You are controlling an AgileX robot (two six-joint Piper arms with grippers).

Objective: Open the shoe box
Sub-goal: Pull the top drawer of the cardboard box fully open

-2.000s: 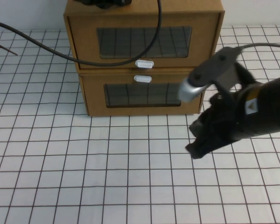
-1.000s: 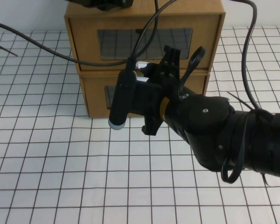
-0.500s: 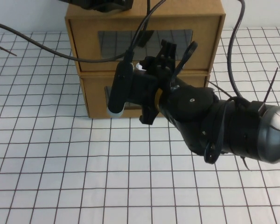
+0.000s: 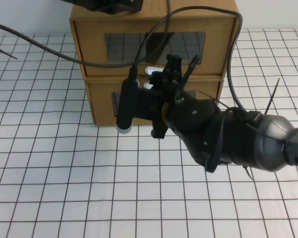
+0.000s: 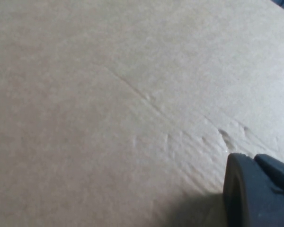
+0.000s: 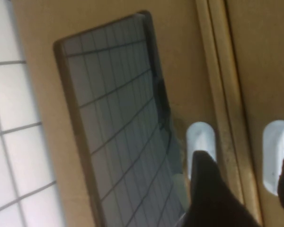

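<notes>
Looking at the stack, I have the upper shoe box (image 4: 154,29) sitting squarely on the lower shoe box (image 4: 102,101) at the middle of the far edge of the tabletop (image 4: 64,188), both with their fronts facing me and flush, so neither is open. Each front carries a dark window (image 6: 113,123) and a small white pull: the upper tab (image 4: 152,70) just above the seam between the boxes, and the lower tab (image 4: 147,85) just below it. My right gripper (image 4: 182,67) is up against those fronts, level with the seam. In the right wrist view its pincer stands apart and holds nothing: one fingertip (image 6: 208,189) overlaps the near end of the lower tab, and the other sits at the picture's border beside the upper tab. Whether either one touches cardboard I cannot tell. The right arm reaches in from the tabletop's right side and hides the right half of the lower shoe box. A black cable (image 4: 89,62) droops across the front of the upper shoe box. My left gripper (image 4: 107,5) lies on top of the upper shoe box at its left rear, and I cannot tell whether it is apart or together.
</notes>
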